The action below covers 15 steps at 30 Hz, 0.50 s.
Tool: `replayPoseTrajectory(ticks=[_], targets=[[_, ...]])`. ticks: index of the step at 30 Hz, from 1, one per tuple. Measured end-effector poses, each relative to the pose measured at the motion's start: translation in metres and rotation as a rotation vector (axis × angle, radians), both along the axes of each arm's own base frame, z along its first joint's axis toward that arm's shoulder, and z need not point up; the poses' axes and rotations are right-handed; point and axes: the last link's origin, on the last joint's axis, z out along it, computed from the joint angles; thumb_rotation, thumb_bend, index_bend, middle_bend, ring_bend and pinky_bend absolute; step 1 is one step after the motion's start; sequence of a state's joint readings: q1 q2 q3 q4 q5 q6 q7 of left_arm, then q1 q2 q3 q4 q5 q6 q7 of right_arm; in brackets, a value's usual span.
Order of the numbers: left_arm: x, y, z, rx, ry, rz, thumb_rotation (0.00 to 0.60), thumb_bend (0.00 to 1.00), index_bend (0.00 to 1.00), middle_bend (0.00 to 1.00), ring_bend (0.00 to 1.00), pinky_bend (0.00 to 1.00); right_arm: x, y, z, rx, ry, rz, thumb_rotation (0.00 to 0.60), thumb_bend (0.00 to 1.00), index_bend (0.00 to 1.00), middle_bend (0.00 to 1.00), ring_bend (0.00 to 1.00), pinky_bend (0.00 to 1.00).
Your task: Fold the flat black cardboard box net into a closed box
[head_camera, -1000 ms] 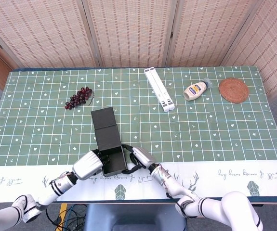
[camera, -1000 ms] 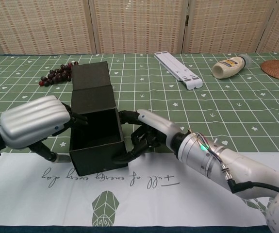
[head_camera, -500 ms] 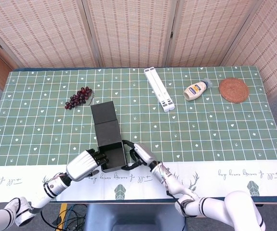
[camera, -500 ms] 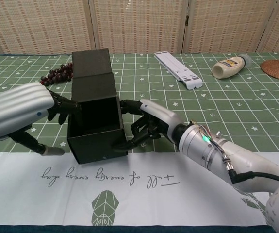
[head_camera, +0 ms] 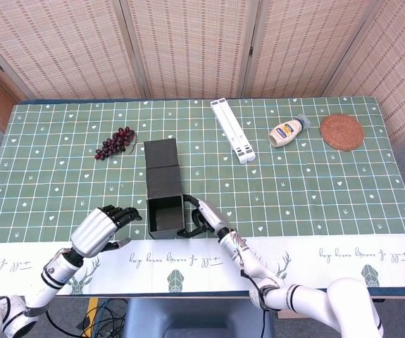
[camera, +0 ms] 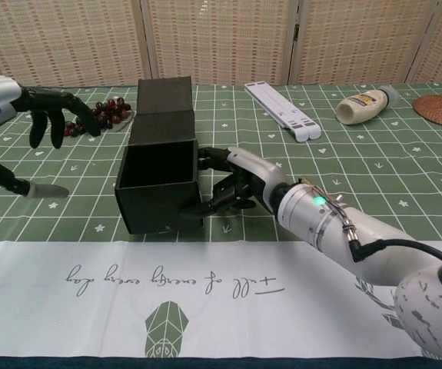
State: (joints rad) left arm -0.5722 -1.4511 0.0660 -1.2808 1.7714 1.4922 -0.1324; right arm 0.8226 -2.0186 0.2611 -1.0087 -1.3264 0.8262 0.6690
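The black cardboard box (head_camera: 165, 214) stands as an open tray near the table's front edge, its lid flap (head_camera: 161, 160) stretching away toward the back. In the chest view the box (camera: 159, 201) shows a dark hollow inside, with the lid flap (camera: 165, 108) rising behind it. My right hand (head_camera: 206, 218) grips the box's right wall, fingers (camera: 205, 206) curled round the front right corner. My left hand (head_camera: 103, 225) hovers to the left of the box, apart from it. In the chest view the left hand (camera: 32, 115) is raised with its fingers spread and holds nothing.
A bunch of dark grapes (head_camera: 115, 143) lies behind the box to the left. A white folding stand (head_camera: 232, 130), a mayonnaise bottle (head_camera: 287, 132) and a round woven coaster (head_camera: 341, 131) lie at the back right. Woven screens close off the far side.
My left hand has let go of the box and drawn back to the left, fingers spreading. The box has slid back from the table's front edge and turned straighter, still held by my right hand.
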Motion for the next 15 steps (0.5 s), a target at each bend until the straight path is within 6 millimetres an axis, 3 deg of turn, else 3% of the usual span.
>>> replayPoseTrajectory(ticks=[2,9,15], targets=[[-0.002,0.000,0.003,-0.013,-0.027,0.031,0.600,0.11,0.32,0.35,0.50,0.59,0.002,0.001,-0.002,0.002,0.006,0.005,0.600,0.12,0.01,0.15,0.75,0.96],[-0.009,0.000,0.008,-0.105,-0.137,0.171,0.600,0.11,0.26,0.31,0.50,0.59,-0.003,0.011,0.001,-0.010,0.021,0.025,0.600,0.10,0.00,0.01,0.69,0.95],[-0.009,-0.003,0.008,-0.178,-0.219,0.257,0.600,0.11,0.12,0.20,0.49,0.59,-0.008,0.021,0.010,0.005,0.031,0.037,0.600,0.08,0.00,0.00,0.65,0.95]])
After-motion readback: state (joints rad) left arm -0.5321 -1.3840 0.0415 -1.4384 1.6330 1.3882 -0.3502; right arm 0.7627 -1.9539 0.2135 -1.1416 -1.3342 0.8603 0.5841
